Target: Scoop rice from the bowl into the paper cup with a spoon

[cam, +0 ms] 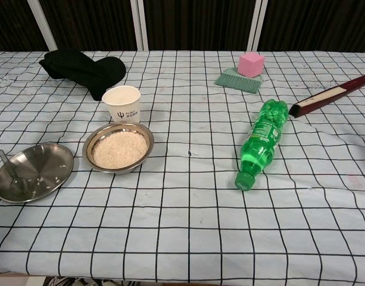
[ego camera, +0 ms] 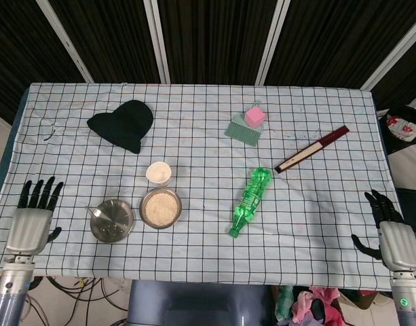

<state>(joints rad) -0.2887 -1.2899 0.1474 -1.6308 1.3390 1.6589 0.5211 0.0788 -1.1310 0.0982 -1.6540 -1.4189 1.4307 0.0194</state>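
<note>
Steel bowl of rice [cam: 119, 148], white paper cup [cam: 122, 103] upright just behind, spoon [cam: 9, 170] in steel dish [cam: 48, 164]

left robot hand [ego camera: 31, 221]: at bench's front-left corner, fingers spread, holding nothing | right robot hand [ego camera: 391, 234]: at front-right corner, fingers apart, holding nothing | chest view: neither visible

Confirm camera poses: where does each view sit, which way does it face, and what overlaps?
Head view: high above the near table edge, looking steeply down; shows left hand and right hand open at the near corners.
Chest view: low at the near edge, looking across the table; no hands show.
Shared: rice bowl, paper cup, empty dish holding the spoon, green bottle.
</note>
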